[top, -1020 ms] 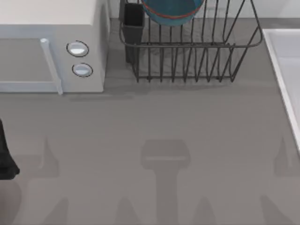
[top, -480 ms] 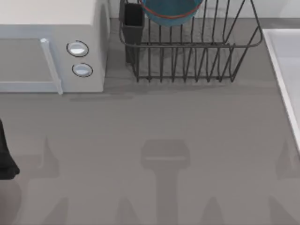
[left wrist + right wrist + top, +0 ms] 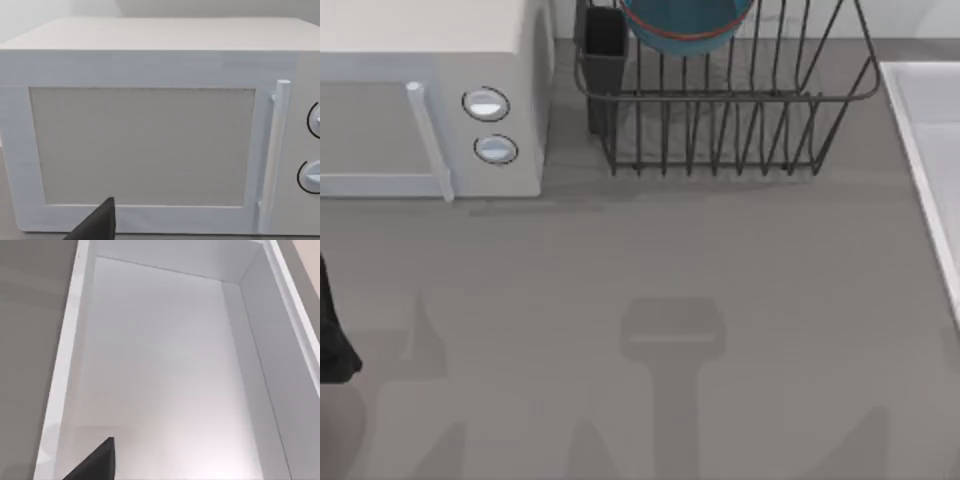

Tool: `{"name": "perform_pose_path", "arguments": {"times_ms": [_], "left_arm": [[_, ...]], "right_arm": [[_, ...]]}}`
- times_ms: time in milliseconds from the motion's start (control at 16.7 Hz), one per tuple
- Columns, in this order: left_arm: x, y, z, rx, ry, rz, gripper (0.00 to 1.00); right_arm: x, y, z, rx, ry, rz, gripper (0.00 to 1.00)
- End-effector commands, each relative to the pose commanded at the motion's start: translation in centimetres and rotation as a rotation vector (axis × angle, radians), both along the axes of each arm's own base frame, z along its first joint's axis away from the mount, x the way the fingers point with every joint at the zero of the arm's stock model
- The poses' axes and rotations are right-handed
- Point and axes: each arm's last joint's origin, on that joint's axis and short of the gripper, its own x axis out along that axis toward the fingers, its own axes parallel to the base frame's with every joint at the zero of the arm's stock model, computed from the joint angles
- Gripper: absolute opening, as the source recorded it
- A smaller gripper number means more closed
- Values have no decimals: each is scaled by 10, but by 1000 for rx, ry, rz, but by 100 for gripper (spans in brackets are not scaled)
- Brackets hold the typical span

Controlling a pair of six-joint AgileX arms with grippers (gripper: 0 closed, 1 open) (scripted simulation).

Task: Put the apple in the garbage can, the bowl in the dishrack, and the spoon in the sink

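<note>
The teal-blue bowl [image 3: 685, 18] with its reddish rim rests inside the dark wire dishrack [image 3: 720, 125] at the back of the table. The pale sink [image 3: 923, 165] runs along the table's right edge. In the right wrist view, a dark part of my right gripper [image 3: 96, 464] hangs over the sink [image 3: 69, 345], whose visible basin floor is bare. My left arm [image 3: 332, 345] sits at the table's left edge, and its gripper [image 3: 97, 226] faces the microwave door. The apple, the spoon and the garbage can are out of view.
A white microwave [image 3: 430, 90] with two round knobs stands at the back left, and its door and handle [image 3: 272, 155] are close in the left wrist view. A dark utensil cup [image 3: 604, 45] sits at the rack's left corner. Grey tabletop spreads across the front.
The arm shadows at the table's lower right have shifted. The bowl, the rack and the left arm have stayed where they were.
</note>
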Motion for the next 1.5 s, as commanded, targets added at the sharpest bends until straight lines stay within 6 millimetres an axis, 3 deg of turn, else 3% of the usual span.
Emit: {"name": "perform_pose_path", "arguments": {"times_ms": [300,660,900,1260,1500], "left_arm": [[0,0,0,0,0,0,100],[0,0,0,0,0,0,100],[0,0,0,0,0,0,100],[0,0,0,0,0,0,100],[0,0,0,0,0,0,100]], "right_arm": [[39,-34,11,-61,498,13,100],[81,-85,-1,15,954,139,100],[89,-106,-4,56,1060,194,100],[90,-106,-5,55,1062,199,100],[94,-109,-32,60,1066,197,100]]}}
